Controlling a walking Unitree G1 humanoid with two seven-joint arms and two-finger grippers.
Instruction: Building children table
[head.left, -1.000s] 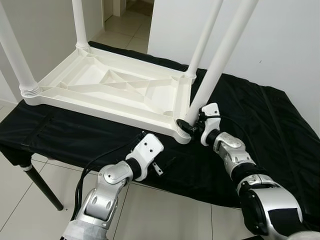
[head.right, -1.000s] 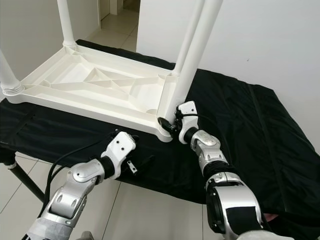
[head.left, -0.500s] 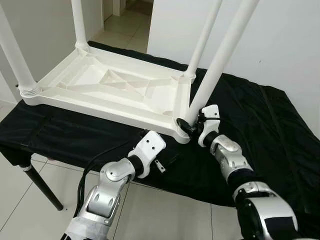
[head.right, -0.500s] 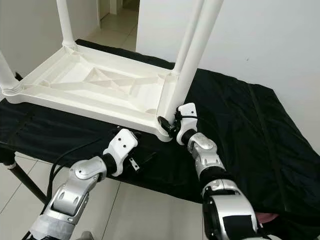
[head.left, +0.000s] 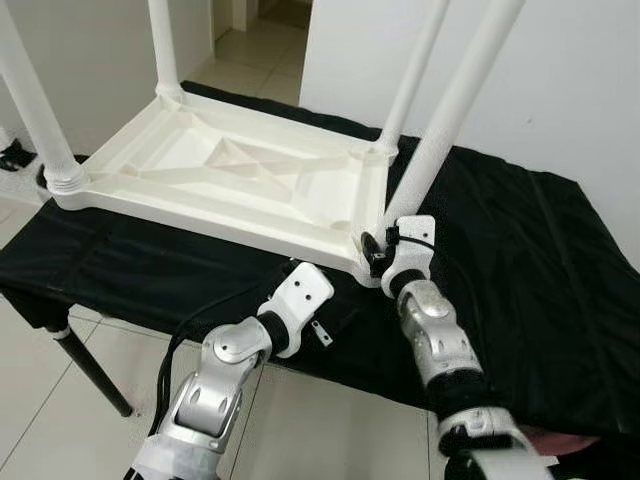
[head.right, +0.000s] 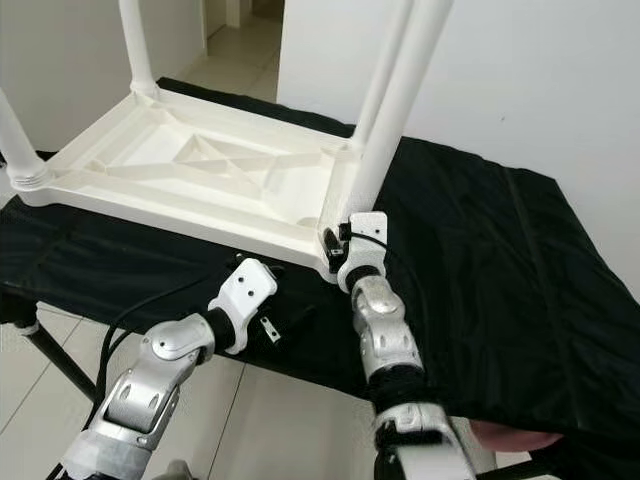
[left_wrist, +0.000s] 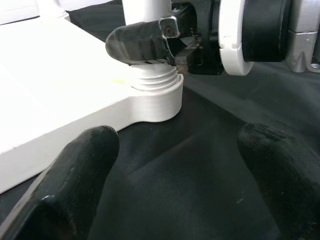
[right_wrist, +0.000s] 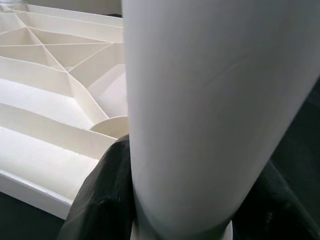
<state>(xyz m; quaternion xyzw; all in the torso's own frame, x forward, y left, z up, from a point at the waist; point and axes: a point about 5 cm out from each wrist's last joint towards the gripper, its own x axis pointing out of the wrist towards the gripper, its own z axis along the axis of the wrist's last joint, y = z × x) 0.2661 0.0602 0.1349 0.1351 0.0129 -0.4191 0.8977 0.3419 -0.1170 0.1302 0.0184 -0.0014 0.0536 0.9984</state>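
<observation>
On the black-draped workbench (head.left: 520, 260) the white children's table (head.left: 230, 175) lay upside down, legs up. Right gripper (head.left: 385, 250) was clamped round the base of the near-right leg (head.left: 450, 110) at its threaded socket (left_wrist: 152, 92), likely to screw it home. Left gripper (left_wrist: 170, 165) hovered spread and empty just near of that corner, probably ready to brace.

Four views: two from the head, two from the wrists.
The upturned table (head.left: 240, 180) is seen from above by both eye views; its near corner leg (right_wrist: 210, 110) is framed closely from each wrist, low from the left.
</observation>
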